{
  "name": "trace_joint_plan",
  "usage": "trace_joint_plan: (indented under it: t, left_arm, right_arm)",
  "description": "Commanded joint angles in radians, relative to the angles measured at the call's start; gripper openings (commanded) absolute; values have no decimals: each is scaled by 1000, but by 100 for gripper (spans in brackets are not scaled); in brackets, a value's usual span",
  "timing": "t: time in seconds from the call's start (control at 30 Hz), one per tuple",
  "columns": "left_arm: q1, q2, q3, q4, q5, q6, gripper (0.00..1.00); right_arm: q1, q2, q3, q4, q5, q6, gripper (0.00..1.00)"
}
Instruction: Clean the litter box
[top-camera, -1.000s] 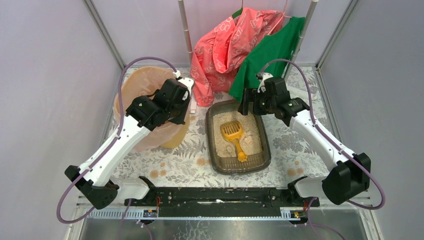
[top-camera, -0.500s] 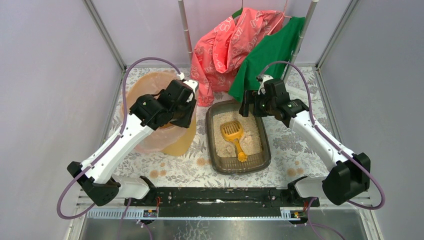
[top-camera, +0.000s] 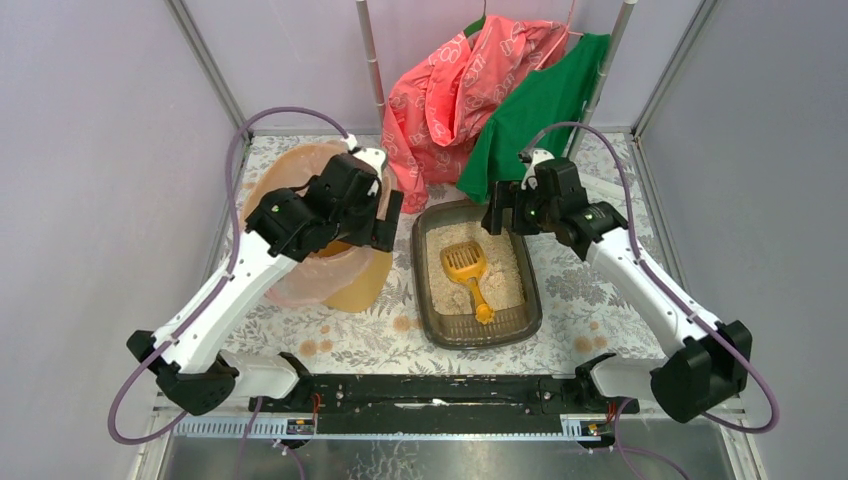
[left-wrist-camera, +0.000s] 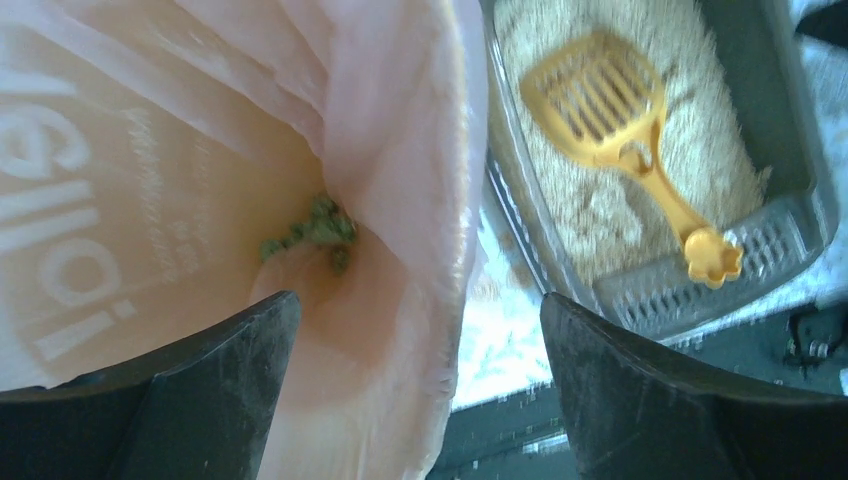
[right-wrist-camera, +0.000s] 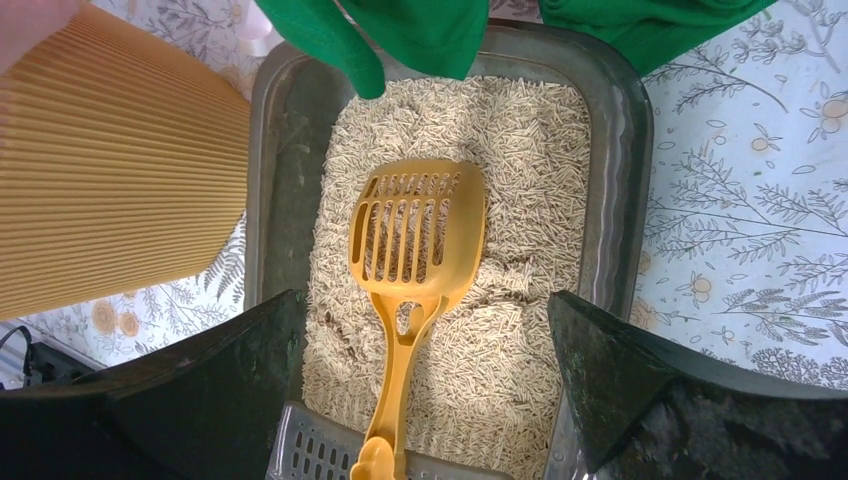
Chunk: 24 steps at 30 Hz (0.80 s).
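Note:
The litter box (top-camera: 535, 305) is a dark grey tray of beige granules at the table's middle; its rim also shows in the wrist views (left-wrist-camera: 790, 225) (right-wrist-camera: 628, 150). A yellow slotted scoop (top-camera: 466, 268) (left-wrist-camera: 620, 110) (right-wrist-camera: 415, 235) lies loose on the granules. My left gripper (top-camera: 385, 225) (left-wrist-camera: 415, 400) hangs open over the right rim of the yellow bin (top-camera: 360, 285), astride its peach liner (left-wrist-camera: 400, 150) and holding nothing. Green bits (left-wrist-camera: 310, 230) lie inside the liner. My right gripper (top-camera: 497, 215) (right-wrist-camera: 420, 400) is open above the tray's far end, just beyond the scoop's head.
A pink garment (top-camera: 450, 90) and a green one (top-camera: 540, 100) hang at the back, the green hem (right-wrist-camera: 420, 30) draping over the tray's far rim. The ribbed bin wall (right-wrist-camera: 110, 170) stands close beside the tray. The tablecloth (top-camera: 600, 290) has a leaf print.
My left gripper went from nearly shut to wide open over the bin and shifted slightly toward the tray. The right arm barely moved, and the scoop stayed in place.

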Motion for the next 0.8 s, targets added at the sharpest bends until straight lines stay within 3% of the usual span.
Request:
trace_joint_plan:
  t: [0.0, 0.07, 0.13, 0.27, 0.37, 0.53, 0.77]
  left_arm:
    - [-4, -63, 124, 102, -179, -19, 99]
    - [-3, -89, 151, 145, -317, -48, 99]
    - [-4, -127, 146, 210, -334, -74, 99]
    - [-5, -222, 31, 427, -78, -85, 98]
    - [-23, -177, 18, 427, 33, -98, 96]
    - [-135, -123, -32, 500, 63, -97, 96]
    - [-220, -12, -53, 566, 182, -85, 95]
  right_arm:
    - [7, -93, 28, 7, 58, -11, 100]
    - [7, -120, -1, 28, 102, -3, 100]
    - [7, -145, -48, 65, 84, 3, 100]
    - [7, -178, -119, 54, 17, 9, 88]
    - [26, -184, -157, 18, -14, 17, 86]
    - [155, -183, -210, -8, 72, 43, 88]
    - [182, -149, -270, 38, 61, 66, 91]
